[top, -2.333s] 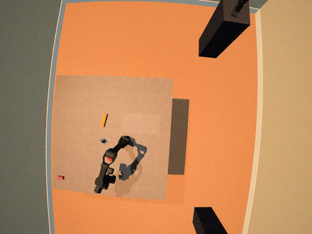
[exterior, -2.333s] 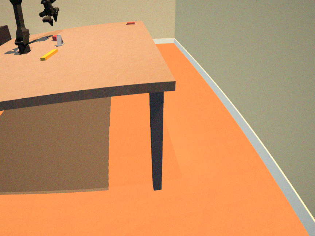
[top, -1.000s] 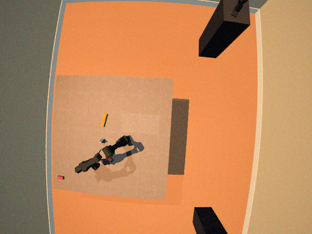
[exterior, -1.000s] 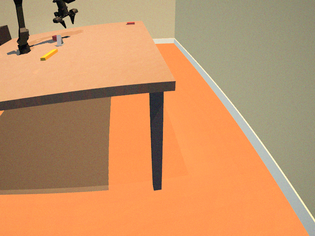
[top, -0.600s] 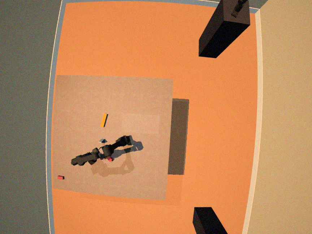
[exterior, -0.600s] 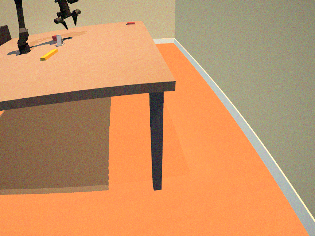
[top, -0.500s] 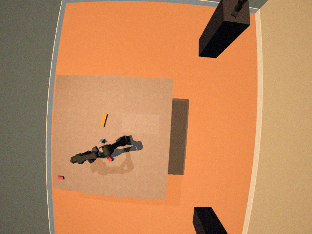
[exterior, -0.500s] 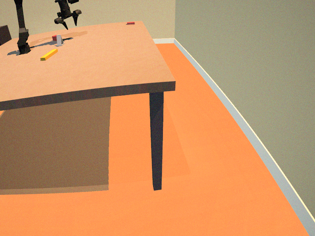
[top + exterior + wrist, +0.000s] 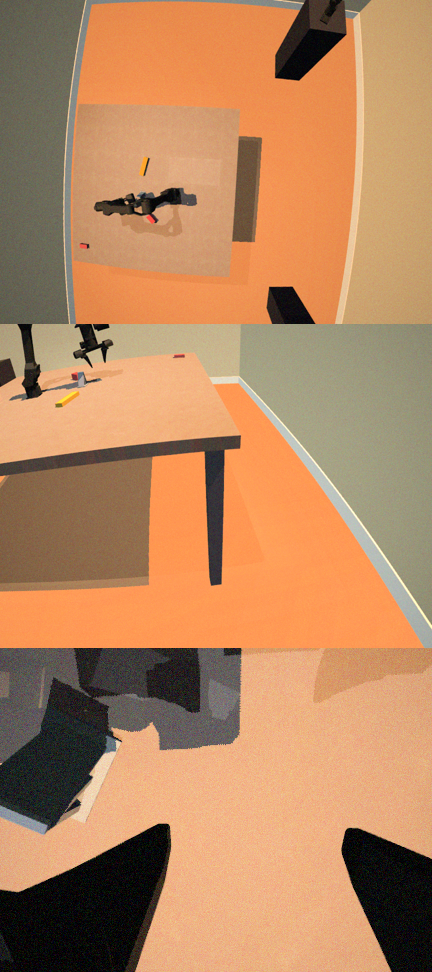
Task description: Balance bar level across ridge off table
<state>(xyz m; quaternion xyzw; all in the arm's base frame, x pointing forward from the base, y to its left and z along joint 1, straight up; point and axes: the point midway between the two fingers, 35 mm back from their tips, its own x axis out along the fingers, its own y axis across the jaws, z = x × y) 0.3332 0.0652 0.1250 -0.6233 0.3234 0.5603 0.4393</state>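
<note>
The yellow-orange bar lies flat on the table, apart from the ridge. The ridge is a small blue-grey wedge standing on the table, partly covered by the arm in the top view. In the wrist view the ridge is dark and shadowed, at the left beyond the left finger. My gripper is open and empty, with its fingertips pointing down above the table. Only bare table shows between the fingers. The bar is not in the wrist view.
A red block lies near the ridge, close beside the arm in the top view. Another red block lies near a table corner. The arm's base stands near the ridge and bar.
</note>
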